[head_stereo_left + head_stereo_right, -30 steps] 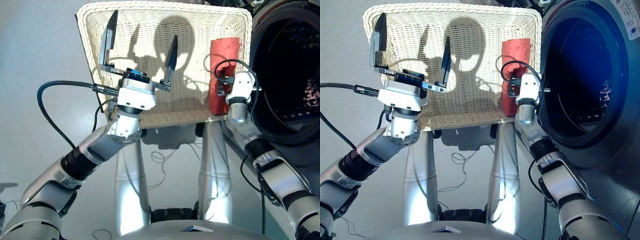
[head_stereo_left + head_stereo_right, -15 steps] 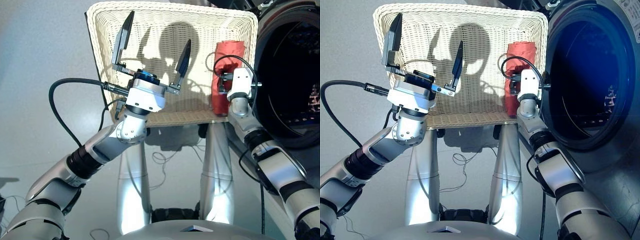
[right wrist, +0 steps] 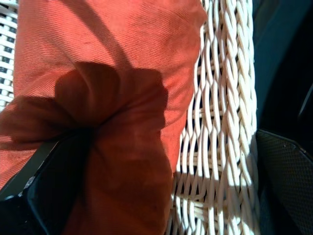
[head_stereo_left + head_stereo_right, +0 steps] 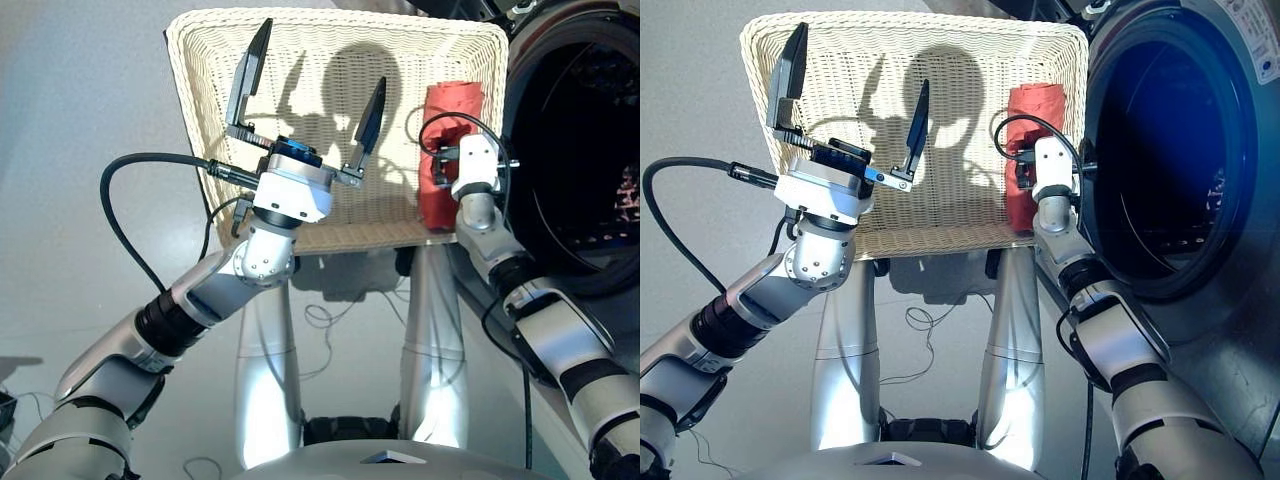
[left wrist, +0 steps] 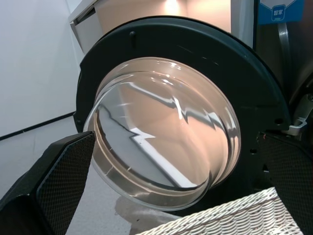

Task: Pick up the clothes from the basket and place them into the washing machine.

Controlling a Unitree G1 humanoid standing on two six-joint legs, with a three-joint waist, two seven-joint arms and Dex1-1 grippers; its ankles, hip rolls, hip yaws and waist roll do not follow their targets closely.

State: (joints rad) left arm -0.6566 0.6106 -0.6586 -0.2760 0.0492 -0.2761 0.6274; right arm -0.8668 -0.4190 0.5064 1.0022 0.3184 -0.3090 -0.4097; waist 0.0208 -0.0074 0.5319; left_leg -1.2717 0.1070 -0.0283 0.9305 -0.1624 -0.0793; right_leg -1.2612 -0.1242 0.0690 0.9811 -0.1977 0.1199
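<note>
The cream wicker basket (image 4: 330, 16) lies in front of me. One of the clothes, a red-orange garment (image 4: 450, 110), rests against its right wall. My right gripper (image 4: 446, 165) is down on that garment. In the right wrist view it is open (image 3: 166, 166): one finger (image 3: 54, 186) presses into the red cloth (image 3: 98, 58), the other shows beyond the wicker wall. My left gripper (image 4: 320, 60) is open and empty, raised over the basket's middle. The washing machine (image 4: 1160, 150) gapes dark at the right, with its round glass door (image 5: 161, 142) swung open behind the basket.
A black cable (image 4: 130, 200) loops out from my left wrist. Thin cords (image 4: 320, 315) lie on the grey floor under the basket. The basket's right wall sits close to the machine's porthole rim (image 4: 1090, 170).
My left gripper has shifted a little to the right over the basket, staying open. The right gripper has edged slightly further onto the red-orange garment. The camera has also shifted.
</note>
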